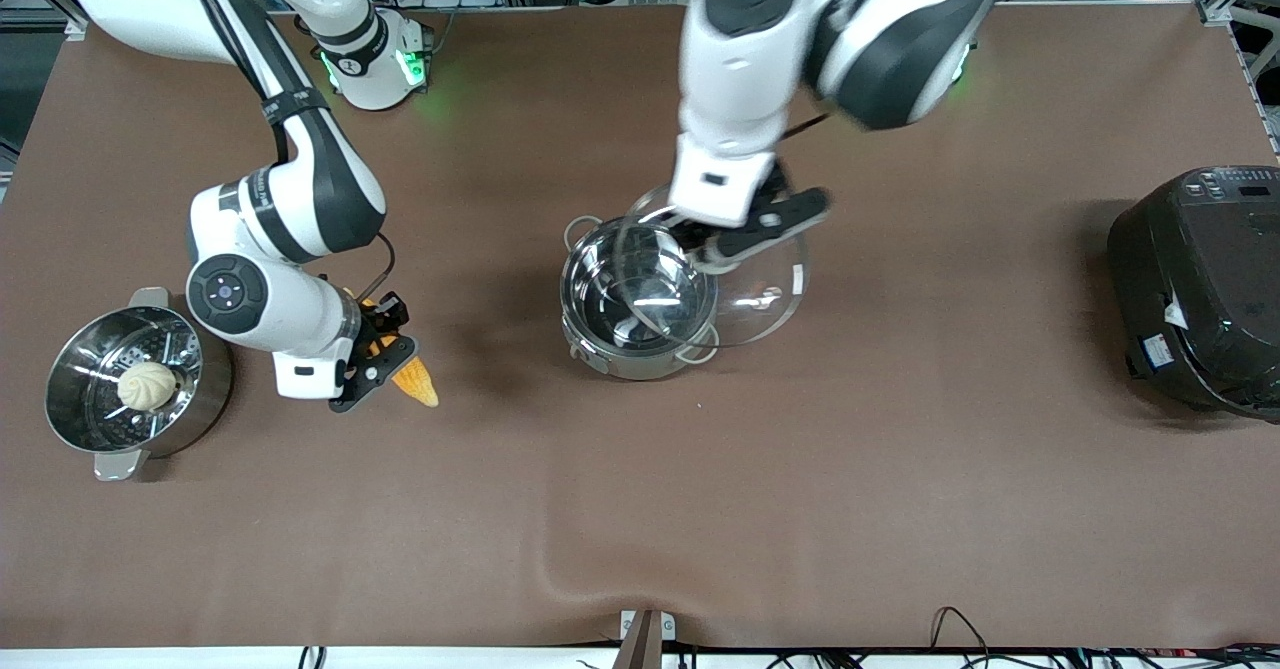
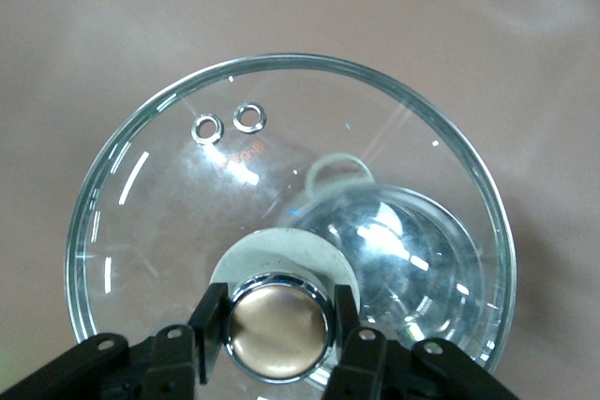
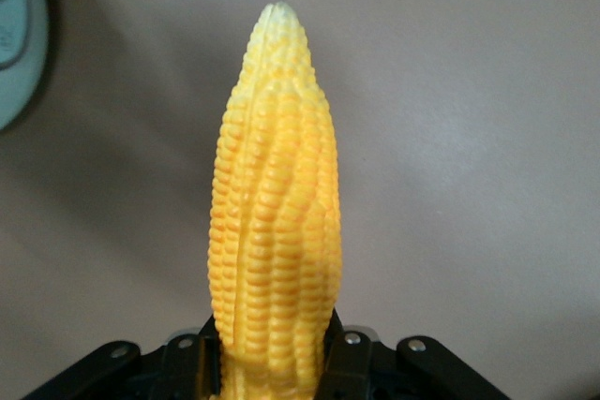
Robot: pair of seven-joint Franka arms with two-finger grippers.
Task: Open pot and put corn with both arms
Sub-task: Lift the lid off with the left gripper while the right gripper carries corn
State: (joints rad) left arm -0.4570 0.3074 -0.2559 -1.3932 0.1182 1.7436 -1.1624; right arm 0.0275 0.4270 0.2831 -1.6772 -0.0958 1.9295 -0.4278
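The steel pot (image 1: pixel 620 361) stands uncovered mid-table. My left gripper (image 1: pixel 716 241) is shut on the coppery knob (image 2: pixel 278 328) of the glass lid (image 1: pixel 765 291). It holds the lid above the pot's rim, shifted toward the left arm's end of the table. Through the lid (image 2: pixel 169 196) the left wrist view shows the pot (image 2: pixel 412 259) below. My right gripper (image 1: pixel 378 369) is shut on the thick end of the yellow corn (image 1: pixel 417 383), low over the table between the steamer pot and the pot. The corn (image 3: pixel 277 203) points straight out from the right gripper (image 3: pixel 272 355).
A steel steamer pot (image 1: pixel 75 439) with a white bun (image 1: pixel 147 386) in it sits at the right arm's end. At the left arm's end stands a black rice cooker (image 1: pixel 1200 289). The brown table cover (image 1: pixel 700 529) has a ripple near its front edge.
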